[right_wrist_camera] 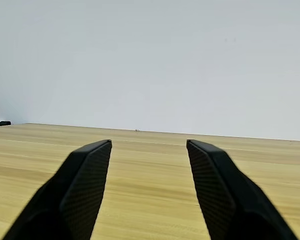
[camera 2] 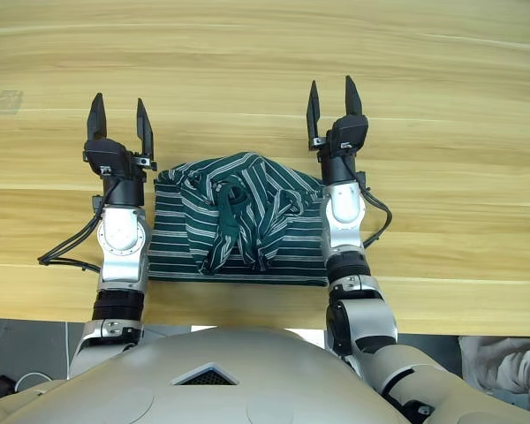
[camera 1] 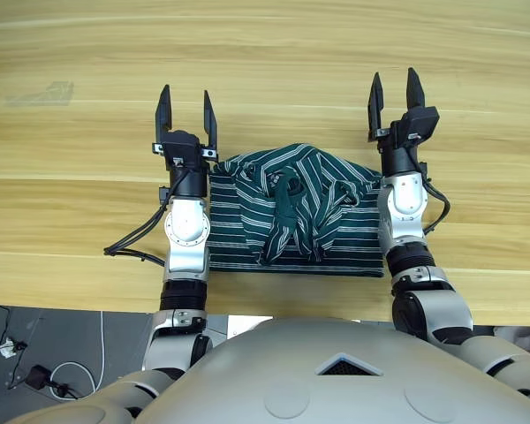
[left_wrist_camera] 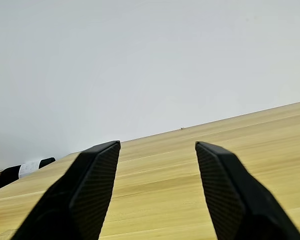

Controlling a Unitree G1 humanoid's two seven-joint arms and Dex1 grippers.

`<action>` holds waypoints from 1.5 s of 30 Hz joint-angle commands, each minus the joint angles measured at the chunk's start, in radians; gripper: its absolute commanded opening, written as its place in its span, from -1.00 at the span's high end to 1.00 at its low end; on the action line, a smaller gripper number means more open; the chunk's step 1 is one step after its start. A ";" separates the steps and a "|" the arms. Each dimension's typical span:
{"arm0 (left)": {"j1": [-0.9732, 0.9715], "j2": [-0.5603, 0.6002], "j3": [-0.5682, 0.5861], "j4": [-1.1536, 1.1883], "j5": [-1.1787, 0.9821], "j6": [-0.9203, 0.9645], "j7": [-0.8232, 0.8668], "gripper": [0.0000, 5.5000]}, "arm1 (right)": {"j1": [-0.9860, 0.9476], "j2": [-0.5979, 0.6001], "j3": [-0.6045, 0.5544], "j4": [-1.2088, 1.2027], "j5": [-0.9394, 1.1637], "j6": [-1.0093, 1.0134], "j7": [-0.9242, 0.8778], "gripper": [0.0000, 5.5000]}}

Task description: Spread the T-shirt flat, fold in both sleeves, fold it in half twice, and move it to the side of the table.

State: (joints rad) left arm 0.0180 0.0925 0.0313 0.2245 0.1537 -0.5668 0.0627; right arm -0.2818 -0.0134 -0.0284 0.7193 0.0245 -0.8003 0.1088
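A dark green T-shirt [camera 1: 291,212] with thin white stripes lies bunched in a rumpled heap near the table's front edge, between my two forearms. My left gripper [camera 1: 185,104] is open just past the shirt's far left corner, fingers pointing away over bare wood. My right gripper [camera 1: 395,87] is open too, a little farther out, beyond the shirt's far right corner. Neither holds anything. In the left wrist view the two black fingertips [left_wrist_camera: 97,175] stand apart over the tabletop, and likewise the fingertips [right_wrist_camera: 85,175] in the right wrist view.
The light wooden table [camera 1: 265,53] stretches wide beyond and to both sides of the shirt. Its front edge [camera 1: 71,305] runs just in front of the shirt. Cables [camera 1: 35,375] lie on the floor at lower left. A pale wall [right_wrist_camera: 150,60] rises behind the far edge.
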 commanded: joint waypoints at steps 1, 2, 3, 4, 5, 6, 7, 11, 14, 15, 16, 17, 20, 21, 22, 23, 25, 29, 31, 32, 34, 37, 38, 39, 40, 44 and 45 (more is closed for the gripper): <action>0.002 0.005 -0.004 -0.004 0.006 0.002 0.003 -0.02 | -0.011 0.003 0.000 0.007 -0.003 -0.004 0.000 -0.01; 0.002 0.005 -0.004 -0.003 0.003 0.002 0.001 -0.02 | -0.012 0.004 0.000 0.008 -0.003 -0.005 0.000 -0.01; 0.007 0.004 -0.008 -0.009 0.001 0.002 -0.003 -0.02 | -0.013 0.004 0.000 0.009 -0.004 -0.005 -0.001 -0.01; 0.016 0.000 -0.014 -0.020 -0.007 0.009 -0.013 -0.02 | -0.013 0.005 0.000 0.009 -0.004 -0.005 -0.001 -0.01; 0.042 -0.005 -0.028 -0.054 -0.018 0.042 -0.033 -0.02 | -0.013 0.007 0.001 0.008 -0.002 -0.004 0.001 -0.01; 0.071 -0.008 -0.044 -0.095 -0.015 0.072 -0.047 -0.02 | -0.014 0.008 0.002 0.008 0.000 -0.003 0.004 -0.01; 0.103 -0.007 -0.061 -0.141 -0.010 0.099 -0.063 -0.02 | -0.015 0.010 0.002 0.008 0.001 -0.002 0.004 -0.01; 0.300 0.022 -0.163 -0.378 -0.081 0.195 -0.186 -0.02 | -0.014 0.021 0.008 0.004 0.002 0.003 0.006 -0.01; 0.475 0.063 -0.262 -0.540 -0.102 0.256 -0.263 -0.02 | -0.006 0.024 0.007 -0.012 0.004 0.008 0.005 -0.01; 0.521 0.074 -0.292 -0.577 -0.099 0.277 -0.279 -0.02 | -0.005 0.025 0.007 -0.016 0.004 0.009 0.004 -0.01; 0.564 0.084 -0.322 -0.608 -0.098 0.297 -0.292 -0.02 | -0.004 0.024 0.006 -0.019 0.005 0.011 0.004 -0.01; 0.596 0.094 -0.346 -0.630 -0.098 0.320 -0.303 -0.02 | -0.005 0.023 0.005 -0.020 0.006 0.012 0.004 -0.01; 0.665 0.133 -0.406 -0.663 -0.068 0.391 -0.331 -0.02 | -0.007 0.020 0.002 -0.024 0.007 0.017 0.002 -0.01; 0.682 0.149 -0.422 -0.668 -0.061 0.419 -0.344 -0.02 | -0.008 0.020 0.000 -0.026 0.006 0.019 0.001 -0.01; 0.692 0.162 -0.433 -0.669 -0.044 0.433 -0.347 -0.02 | -0.007 0.020 0.000 -0.029 0.006 0.020 0.000 -0.01; 0.696 0.170 -0.441 -0.672 -0.035 0.444 -0.350 -0.02 | -0.007 0.020 -0.001 -0.032 0.006 0.022 0.000 -0.01; 0.698 0.181 -0.455 -0.675 -0.030 0.456 -0.356 -0.02 | -0.006 0.021 -0.001 -0.036 0.005 0.024 0.000 -0.01; 0.696 0.188 -0.471 -0.686 -0.020 0.480 -0.354 -0.02 | -0.006 0.022 -0.002 -0.042 0.004 0.028 -0.001 -0.01; 0.695 0.192 -0.471 -0.691 -0.006 0.492 -0.346 -0.02 | -0.005 0.023 -0.002 -0.047 0.004 0.029 -0.002 -0.01; 0.695 0.192 -0.470 -0.693 0.000 0.494 -0.341 -0.02 | -0.004 0.023 -0.002 -0.048 0.004 0.030 -0.002 -0.01; 0.694 0.190 -0.466 -0.695 0.015 0.496 -0.328 -0.02 | -0.003 0.024 -0.001 -0.050 0.005 0.031 -0.001 -0.01; 0.686 0.180 -0.461 -0.689 0.029 0.510 -0.308 -0.02 | -0.003 0.025 -0.001 -0.051 0.005 0.032 0.000 -0.01; 0.683 0.177 -0.459 -0.686 0.028 0.517 -0.305 -0.02 | -0.002 0.024 -0.001 -0.051 0.006 0.033 0.001 -0.01; 0.681 0.175 -0.457 -0.683 0.026 0.523 -0.302 -0.02 | -0.002 0.024 -0.001 -0.052 0.006 0.033 0.001 -0.01; 0.678 0.173 -0.455 -0.681 0.025 0.530 -0.299 -0.02 | -0.002 0.024 -0.001 -0.051 0.006 0.033 0.000 -0.01; 0.661 0.165 -0.458 -0.667 0.017 0.545 -0.298 -0.02 | -0.003 0.024 -0.001 -0.050 0.006 0.034 0.002 -0.01; 0.658 0.163 -0.460 -0.663 0.013 0.547 -0.300 -0.02 | -0.003 0.024 -0.001 -0.050 0.007 0.034 0.002 -0.01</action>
State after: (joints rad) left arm 0.6846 0.2608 -0.4276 -0.4506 0.1712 -0.0386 -0.2429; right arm -0.2851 0.0086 -0.0285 0.6820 0.0260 -0.7814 0.1098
